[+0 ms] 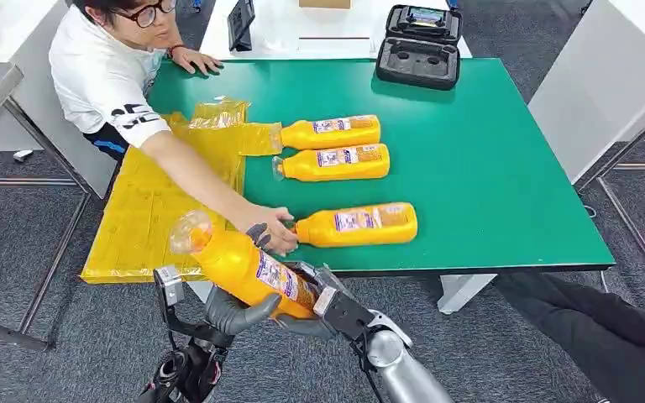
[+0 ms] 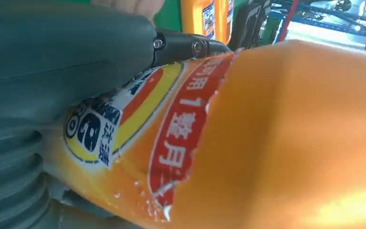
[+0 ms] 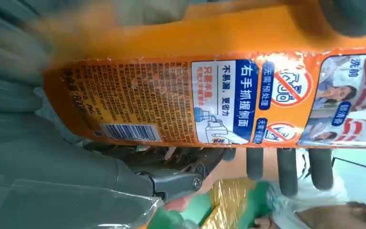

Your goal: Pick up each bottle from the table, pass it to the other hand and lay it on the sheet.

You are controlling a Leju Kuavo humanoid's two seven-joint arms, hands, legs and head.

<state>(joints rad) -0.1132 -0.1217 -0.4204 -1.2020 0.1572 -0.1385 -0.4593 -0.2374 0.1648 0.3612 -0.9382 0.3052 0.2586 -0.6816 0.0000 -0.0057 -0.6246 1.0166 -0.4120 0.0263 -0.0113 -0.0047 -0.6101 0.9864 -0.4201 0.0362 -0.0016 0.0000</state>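
Bottle (image 1: pixel 243 269) | gripped by left hand (image 1: pixel 233 315) and right hand (image 1: pixel 323 295)

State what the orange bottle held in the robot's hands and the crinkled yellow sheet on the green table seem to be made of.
Orange bottle: probably opaque moulded plastic, glossy, with a soft highlight and a printed label peeling at its edge. Yellow sheet: likely thin plastic film, shiny and see-through, with creases catching light.

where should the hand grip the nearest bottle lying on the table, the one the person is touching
Grip the nearest bottle around its broad labelled body, coming down from above with fingers across its short width. It lies flat on its side on the table, long axis left to right. The person's hand sits at its neck end, so the free body further right is probably the safer hold.
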